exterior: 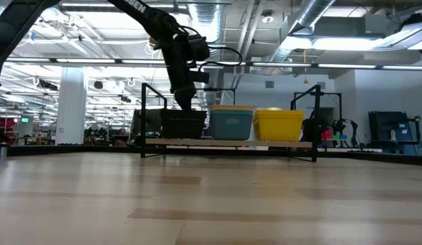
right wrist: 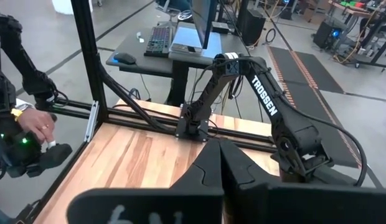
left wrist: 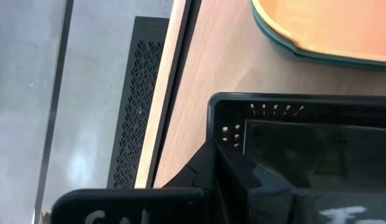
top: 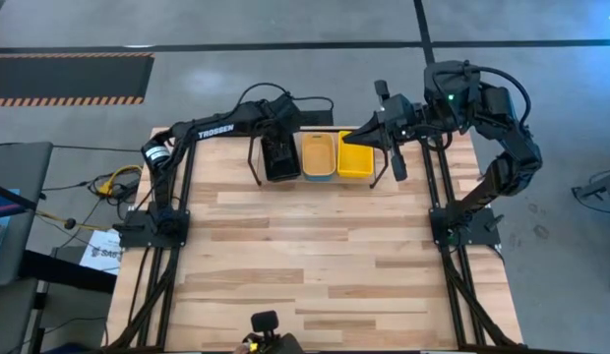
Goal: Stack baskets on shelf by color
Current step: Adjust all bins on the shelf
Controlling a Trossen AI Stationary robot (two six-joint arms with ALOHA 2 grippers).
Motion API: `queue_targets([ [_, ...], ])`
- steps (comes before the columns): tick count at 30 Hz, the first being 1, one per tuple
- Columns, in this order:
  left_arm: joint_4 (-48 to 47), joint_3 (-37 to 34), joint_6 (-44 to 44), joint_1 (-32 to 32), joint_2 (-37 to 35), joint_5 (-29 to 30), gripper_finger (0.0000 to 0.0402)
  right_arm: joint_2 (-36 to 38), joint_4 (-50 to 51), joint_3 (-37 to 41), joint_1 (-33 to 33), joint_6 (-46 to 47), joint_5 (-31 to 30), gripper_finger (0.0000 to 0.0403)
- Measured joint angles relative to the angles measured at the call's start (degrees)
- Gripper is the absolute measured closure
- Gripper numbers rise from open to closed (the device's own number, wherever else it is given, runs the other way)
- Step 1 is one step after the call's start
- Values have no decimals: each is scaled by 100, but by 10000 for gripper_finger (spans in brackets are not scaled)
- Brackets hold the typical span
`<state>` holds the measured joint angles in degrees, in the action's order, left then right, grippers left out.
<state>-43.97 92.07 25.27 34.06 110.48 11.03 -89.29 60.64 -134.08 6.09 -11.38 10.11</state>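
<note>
While three basket stacks sat side by side on the shelf (top: 320,177) at the desk's (top: 315,265) far edge, the left claw (top: 281,152) stood shut at the black baskets (top: 281,160); beside them sat the orange-topped stack (top: 318,156), then the yellow baskets (top: 355,157); the right claw (top: 356,135) hovered shut above the yellow ones.

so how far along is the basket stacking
Nearly finished, it seems. Three stacks sit on the shelf: black baskets, an orange one over the teal basket, and yellow baskets. No baskets show loose on the table. The left gripper, fingers shut, is at the black stack. The right gripper hovers shut above the yellow stack.
</note>
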Motion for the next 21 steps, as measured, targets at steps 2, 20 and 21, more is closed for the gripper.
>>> queue_targets([
  [2, 0, 0, 42, 0, 0, -5, 401, 1, -24, 0, 0, 2, 0, 401],
  [20, 209, 7, -61, -4, 0, 18, 401, -1, -67, 0, 0, 94, 2, 401],
  [21, 44, 7, -167, -22, 0, 88, 401, -1, -67, 0, 0, 95, 2, 401],
])
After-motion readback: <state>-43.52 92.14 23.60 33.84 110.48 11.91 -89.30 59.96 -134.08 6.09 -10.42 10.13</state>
